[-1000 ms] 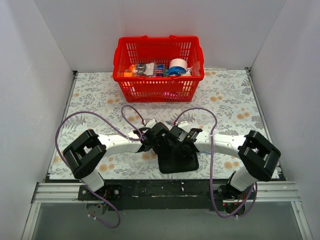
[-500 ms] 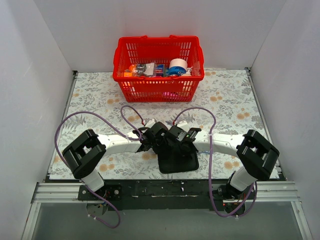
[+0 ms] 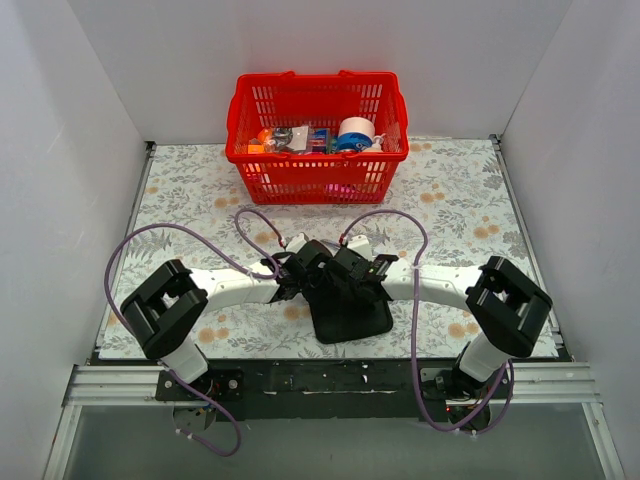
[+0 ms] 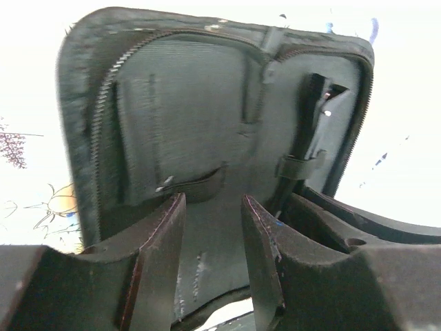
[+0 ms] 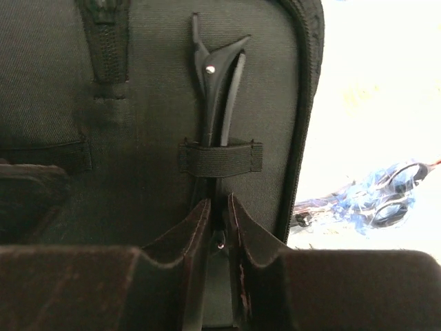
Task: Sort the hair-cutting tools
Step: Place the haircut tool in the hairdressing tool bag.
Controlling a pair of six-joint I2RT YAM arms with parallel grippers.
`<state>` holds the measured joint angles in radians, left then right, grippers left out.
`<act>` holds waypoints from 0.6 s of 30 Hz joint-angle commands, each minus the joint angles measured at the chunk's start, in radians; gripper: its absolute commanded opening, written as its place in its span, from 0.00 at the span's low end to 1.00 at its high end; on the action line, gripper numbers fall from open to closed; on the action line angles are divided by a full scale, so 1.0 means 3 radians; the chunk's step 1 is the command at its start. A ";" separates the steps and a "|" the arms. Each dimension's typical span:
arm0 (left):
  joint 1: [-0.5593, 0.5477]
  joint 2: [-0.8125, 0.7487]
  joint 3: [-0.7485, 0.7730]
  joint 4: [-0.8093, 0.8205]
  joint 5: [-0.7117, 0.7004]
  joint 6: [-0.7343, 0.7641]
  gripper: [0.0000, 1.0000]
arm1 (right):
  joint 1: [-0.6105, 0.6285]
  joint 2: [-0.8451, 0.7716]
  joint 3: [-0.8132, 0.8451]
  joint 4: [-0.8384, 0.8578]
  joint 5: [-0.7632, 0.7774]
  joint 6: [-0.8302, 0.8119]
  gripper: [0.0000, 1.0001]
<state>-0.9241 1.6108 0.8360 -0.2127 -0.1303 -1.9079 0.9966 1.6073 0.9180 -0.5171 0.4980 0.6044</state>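
Note:
A black pouch (image 3: 352,316) lies opened at the near middle of the table, its inside (image 4: 186,110) facing both wrist cameras. A slim black clip (image 5: 218,89) sits under an elastic band (image 5: 222,157) on the pouch's right panel, also seen as the clip (image 4: 308,117) in the left wrist view. My right gripper (image 5: 218,201) stands narrowly open, the clip's lower end between its fingertips. My left gripper (image 4: 212,200) is open over the pouch's lining, nothing between its fingers. Scissors with pale blue loops (image 5: 384,196) lie on the table right of the pouch.
A red plastic basket (image 3: 318,180) with several items stands at the back centre. White walls close in the floral table cover (image 3: 180,200) on three sides. Purple cables loop from both arms over the table's middle.
My right gripper's jaws have parted from shut to a narrow gap around the clip's end. Both arms have edged slightly to the left over the pouch.

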 commanded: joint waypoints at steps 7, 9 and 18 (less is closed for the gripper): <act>-0.0269 0.0005 -0.0143 -0.0334 -0.0082 -0.0057 0.37 | -0.0004 -0.0080 0.0519 0.1106 -0.0086 0.0061 0.32; -0.0269 0.0015 -0.0143 -0.0329 -0.0077 -0.0062 0.37 | 0.0037 -0.0127 0.0560 0.1029 -0.0019 0.0046 0.32; -0.0269 0.0051 -0.0153 -0.0309 -0.0113 -0.0103 0.37 | 0.0231 -0.0592 0.0739 0.0635 0.0303 -0.0015 0.36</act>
<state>-0.9180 1.5707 0.8322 -0.1715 -0.1406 -1.9305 1.0290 1.5673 0.9539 -0.4961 0.5266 0.6018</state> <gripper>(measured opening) 0.373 0.353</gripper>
